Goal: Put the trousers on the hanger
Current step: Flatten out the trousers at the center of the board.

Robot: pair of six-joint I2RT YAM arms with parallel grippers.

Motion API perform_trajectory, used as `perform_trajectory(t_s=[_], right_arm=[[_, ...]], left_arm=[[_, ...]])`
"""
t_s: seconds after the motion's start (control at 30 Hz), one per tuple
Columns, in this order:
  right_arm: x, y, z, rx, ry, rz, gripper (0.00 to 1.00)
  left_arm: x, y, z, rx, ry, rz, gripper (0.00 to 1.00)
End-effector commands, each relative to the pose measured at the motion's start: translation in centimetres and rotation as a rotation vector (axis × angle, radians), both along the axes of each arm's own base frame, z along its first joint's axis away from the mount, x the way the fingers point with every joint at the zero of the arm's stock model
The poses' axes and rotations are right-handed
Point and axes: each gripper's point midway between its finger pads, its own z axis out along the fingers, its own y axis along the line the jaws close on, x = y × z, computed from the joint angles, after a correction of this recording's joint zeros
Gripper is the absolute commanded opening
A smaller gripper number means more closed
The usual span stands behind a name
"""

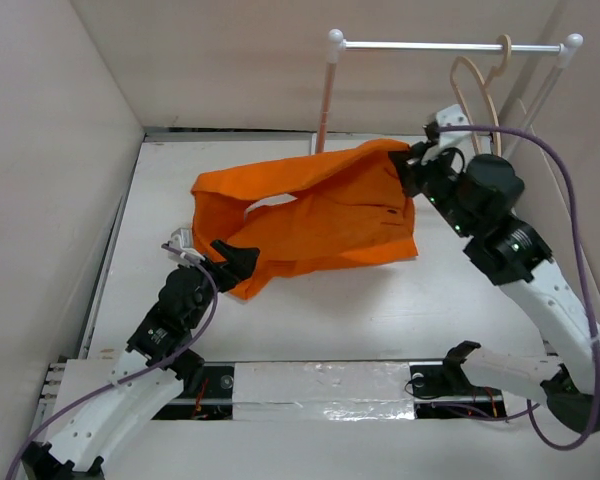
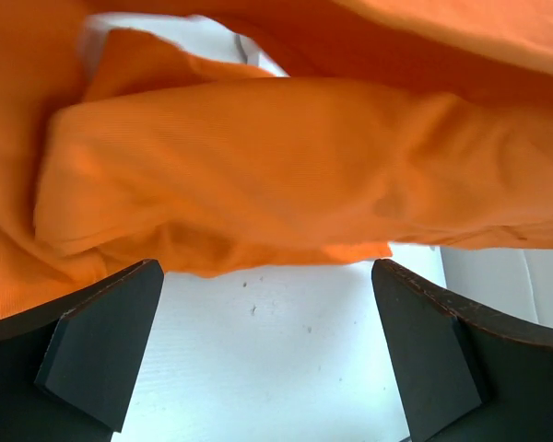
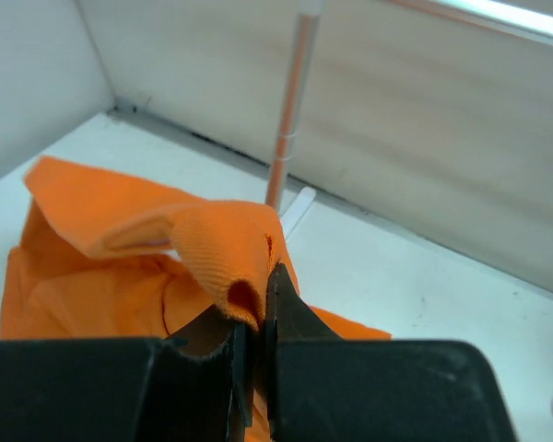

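Observation:
The orange trousers are spread across the middle of the table, their right end lifted off it. My right gripper is shut on a fold of that raised end, which shows pinched between the jaws in the right wrist view. My left gripper is open at the trousers' lower left edge. In the left wrist view the cloth lies just beyond the fingers and bare table shows between them. The beige hanger hangs by its hook from the white rail at the back right.
A white rail on two posts stands at the back. Its left post rises just behind the trousers and also shows in the right wrist view. Pale walls enclose the table on the left, back and right.

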Motion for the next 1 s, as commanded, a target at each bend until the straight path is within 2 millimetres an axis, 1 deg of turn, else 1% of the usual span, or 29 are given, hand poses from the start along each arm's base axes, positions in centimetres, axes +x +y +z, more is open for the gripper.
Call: perform_trajectory(t_s=[0.0, 0.03, 0.07, 0.1, 0.13, 0.17, 0.2, 0.23, 0.27, 0.3, 0.33, 0.37, 0.4, 0.43, 0.47, 0.5, 0.53, 0.6, 0.63, 0.67, 0.7, 0.77, 0.8, 0.83, 0.87, 0.9, 0.93, 0.97], right_arm=[[-1.0, -2.8, -1.7, -0.050, 0.028, -0.071, 0.00], [-1.1, -3.1, -3.3, -0.064, 0.050, -0.083, 0.00], [-1.2, -3.9, -3.6, -0.055, 0.051, -0.108, 0.00], [-1.3, -4.5, -3.9, -0.049, 0.049, -0.122, 0.00], [-2.1, -5.0, -4.5, -0.041, 0.051, -0.122, 0.00], [-2.3, -5.6, -4.6, -0.025, 0.050, -0.135, 0.00], [-2.7, -5.7, -4.5, -0.013, 0.044, -0.132, 0.00], [-3.2, -6.5, -4.2, 0.003, 0.028, -0.144, 0.00], [-3.4, -6.8, -4.5, 0.004, 0.032, -0.155, 0.00], [-3.6, -7.1, -4.5, -0.001, 0.036, -0.163, 0.00], [-3.6, -7.8, -4.3, 0.001, 0.033, -0.187, 0.00], [-3.7, -8.7, -3.7, 0.007, 0.023, -0.222, 0.00], [-3.8, -8.9, -3.7, 0.002, 0.028, -0.231, 0.00], [-3.9, -9.1, -3.3, 0.007, 0.022, -0.239, 0.00], [-3.9, -9.5, -3.0, 0.009, 0.020, -0.250, 0.00], [-4.1, -9.6, -2.4, 0.017, 0.010, -0.248, 0.00], [-4.1, -9.6, -2.0, 0.020, 0.005, -0.250, 0.00], [-4.0, -10.2, -1.4, 0.024, 0.002, -0.276, 0.00], [-4.0, -10.3, -1.2, 0.024, -0.001, -0.280, 0.00], [-4.0, -10.3, -1.0, 0.025, -0.003, -0.282, 0.00], [-3.7, -10.4, -0.9, 0.024, -0.002, -0.288, 0.00], [-3.7, -9.8, -0.6, 0.025, -0.003, -0.262, 0.00], [-3.6, -9.6, -0.5, 0.027, -0.003, -0.256, 0.00], [-3.3, -9.3, -0.8, 0.023, 0.005, -0.248, 0.00], [-3.2, -9.1, -1.0, 0.024, 0.010, -0.239, 0.00], [-3.0, -8.9, -1.1, 0.027, 0.011, -0.234, 0.00], [-3.0, -8.7, -1.2, 0.030, 0.012, -0.227, 0.00], [-2.8, -8.3, -1.6, 0.033, 0.020, -0.212, 0.00]], left_arm=[[0.2, -0.3, 0.0, -0.050, -0.023, -0.003, 0.99], [0.2, -0.2, -0.3, -0.048, -0.017, 0.002, 0.99], [0.2, -0.2, -0.5, -0.049, -0.014, 0.007, 0.99], [0.3, 0.1, -1.0, -0.042, -0.005, 0.026, 0.99], [0.4, 0.3, -1.4, -0.044, 0.004, 0.042, 0.99], [0.8, 0.5, -1.1, -0.055, -0.011, 0.061, 0.99], [1.1, 1.1, -1.5, -0.050, -0.007, 0.101, 0.99], [1.4, 1.4, -2.0, -0.046, 0.007, 0.130, 0.99], [1.6, 1.8, -2.4, -0.041, 0.017, 0.159, 0.99], [2.0, 2.9, -3.0, -0.027, 0.032, 0.220, 0.99], [2.2, 3.0, -3.9, -0.004, 0.062, 0.231, 0.99], [2.5, 3.1, -4.2, 0.007, 0.073, 0.238, 0.99], [2.5, 2.9, -4.6, 0.016, 0.087, 0.231, 0.99], [2.6, 2.8, -5.8, 0.045, 0.123, 0.228, 0.99], [2.9, 2.9, -6.2, 0.056, 0.135, 0.234, 0.99], [3.1, 3.2, -6.7, 0.082, 0.151, 0.242, 0.99], [3.2, 3.5, -8.2, 0.120, 0.197, 0.251, 0.99], [3.5, 4.1, -9.2, 0.164, 0.232, 0.268, 0.99], [3.5, 4.0, -10.2, 0.191, 0.264, 0.256, 0.99], [3.7, 3.9, -10.4, 0.197, 0.267, 0.245, 0.99], [3.7, 3.4, -10.6, 0.202, 0.276, 0.214, 0.99], [4.1, 3.0, -11.2, 0.232, 0.291, 0.188, 0.99], [4.3, 2.7, -11.2, 0.236, 0.291, 0.175, 0.99], [4.4, 2.6, -12.0, 0.258, 0.315, 0.169, 0.99], [4.8, 2.3, -11.9, 0.265, 0.308, 0.158, 0.98], [5.3, 1.5, -11.6, 0.255, 0.305, 0.129, 0.98], [5.4, 1.1, -12.4, 0.264, 0.332, 0.108, 0.96], [6.0, 0.5, -12.2, 0.253, 0.318, 0.097, 0.94]])
